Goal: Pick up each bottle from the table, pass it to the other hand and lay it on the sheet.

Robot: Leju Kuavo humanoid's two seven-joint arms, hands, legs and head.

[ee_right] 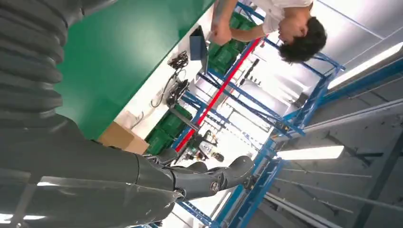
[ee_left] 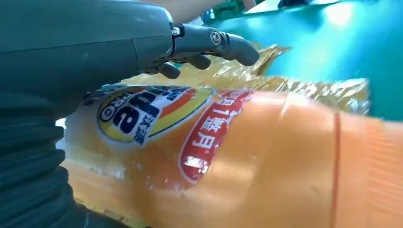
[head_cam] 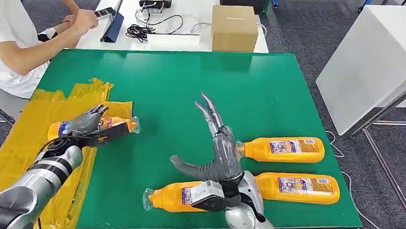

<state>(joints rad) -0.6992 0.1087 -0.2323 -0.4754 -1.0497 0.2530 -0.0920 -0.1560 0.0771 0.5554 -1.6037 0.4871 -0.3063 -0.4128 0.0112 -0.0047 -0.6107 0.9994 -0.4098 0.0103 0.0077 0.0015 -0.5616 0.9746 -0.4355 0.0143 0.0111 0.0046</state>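
Observation:
An orange bottle (head_cam: 117, 124) lies on its side on the yellow sheet (head_cam: 26, 137), cap toward the table's middle. My left hand (head_cam: 87, 123) sits over its label end; in the left wrist view the fingers (ee_left: 228, 42) arch over the bottle (ee_left: 237, 156) with a strip of sheet showing between them. My right hand (head_cam: 217, 147) hovers open above the green table (head_cam: 192, 77), fingers spread and pointing away from me. Three more orange bottles lie on the green: one (head_cam: 283, 148) right of that hand, one (head_cam: 297, 186) nearer me, one (head_cam: 171, 198) under my right wrist.
A person (head_cam: 16, 36) in white sits at the table's far left corner, hands near a tablet. A cardboard box (head_cam: 234, 28) and cables lie on the white table behind. A white table (head_cam: 377, 55) stands to the right.

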